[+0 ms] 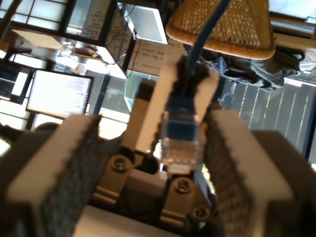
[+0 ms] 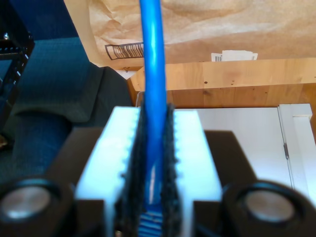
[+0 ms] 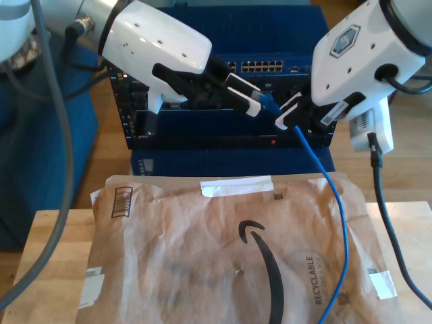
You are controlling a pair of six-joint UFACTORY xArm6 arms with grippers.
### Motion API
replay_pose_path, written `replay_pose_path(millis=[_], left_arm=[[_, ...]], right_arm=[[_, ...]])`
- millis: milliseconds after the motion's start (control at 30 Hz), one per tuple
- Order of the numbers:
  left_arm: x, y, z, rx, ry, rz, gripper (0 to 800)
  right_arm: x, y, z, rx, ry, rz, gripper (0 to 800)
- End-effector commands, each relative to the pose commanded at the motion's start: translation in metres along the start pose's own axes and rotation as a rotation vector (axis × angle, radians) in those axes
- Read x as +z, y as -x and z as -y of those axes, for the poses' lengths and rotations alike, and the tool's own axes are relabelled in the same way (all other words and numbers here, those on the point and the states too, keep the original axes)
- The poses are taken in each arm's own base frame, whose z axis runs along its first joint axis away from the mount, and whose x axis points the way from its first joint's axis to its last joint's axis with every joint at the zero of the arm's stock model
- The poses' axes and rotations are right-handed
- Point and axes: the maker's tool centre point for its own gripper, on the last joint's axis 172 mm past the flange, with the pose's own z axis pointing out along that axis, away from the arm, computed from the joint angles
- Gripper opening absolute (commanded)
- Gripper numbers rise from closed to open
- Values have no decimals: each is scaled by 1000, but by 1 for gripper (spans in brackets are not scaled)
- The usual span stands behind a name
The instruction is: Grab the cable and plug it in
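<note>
above the back edge of the table (image 3: pixel 47 236), in front of the rack (image 3: pixel 135 135), you have both arms meeting over one end of the cable (image 3: pixel 341 223). from there it drops toward five o'clock in the exterior view and trails across the paper mailer (image 3: pixel 202 250). my second gripper (image 2: pixel 154 111) is clamped narrow on the cable, which runs on straight past its fingertips; that tight pinch is probably there to stop the line twisting. my first gripper (image 1: pixel 158 128) stands wide, its padded fingers (image 1: pixel 69 168) apart on either side of the plug (image 1: pixel 180 140) without touching it. the plug faces into the palm, with narrow white fingers holding the cable just behind it, which reads to me as a handover or regrip to get the plug aimed properly. i can't say for sure which arm in the exterior view is which. as for containers, the rack holds a blue switch whose row of ports (image 3: pixel 260 66) sits at about twelve o'clock in that view, beyond the grippers. the mailer lies flat, and you can't tell what is inside it.
</note>
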Motion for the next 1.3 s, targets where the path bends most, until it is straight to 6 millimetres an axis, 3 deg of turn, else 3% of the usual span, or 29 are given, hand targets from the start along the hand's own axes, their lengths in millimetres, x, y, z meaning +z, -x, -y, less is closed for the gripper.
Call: replay_pose_path(millis=[633, 833, 1067, 1100, 1167, 1267, 1300], left_arm=[[0, 0, 0, 4, 3, 1, 238], [-3, -5, -10, 1, 39, 1, 107], [-3, -8, -10, -2, 41, 2, 36], [-3, -8, -10, 6, 41, 2, 30], [-2, -9, -10, 16, 38, 3, 22], [-2, -9, -8, 24, 37, 4, 7], [-1, -9, -8, 23, 35, 4, 6]], right_arm=[[5, 1, -4, 12, 19, 16, 10], [5, 2, -5, 13, 20, 17, 10], [6, 2, -5, 12, 22, 17, 23], [6, 2, -5, 12, 22, 17, 77], [8, 2, -6, 2, 27, 16, 446], [12, 2, -5, -17, 37, 21, 709], [11, 2, -5, -21, 36, 22, 746]])
